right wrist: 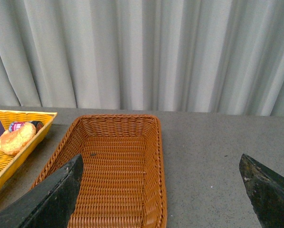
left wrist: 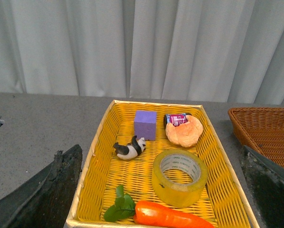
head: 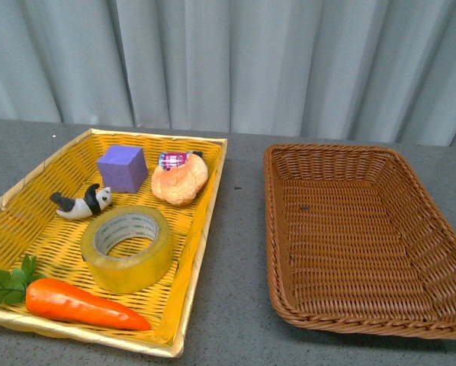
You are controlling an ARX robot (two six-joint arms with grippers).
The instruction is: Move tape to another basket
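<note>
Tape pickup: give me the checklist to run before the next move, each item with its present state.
1. Tape lies flat, hole up, in the yellow tray: ok.
2. Nothing rests on top of the tape: ok.
3. Gap between the tape and the carrot: cannot tell; they lie very close.
4. Left gripper open, with the tape in its wrist view: ok.
5. Right gripper open: ok.
6. Brown basket free to receive, with only a small dark speck inside: ok.
</note>
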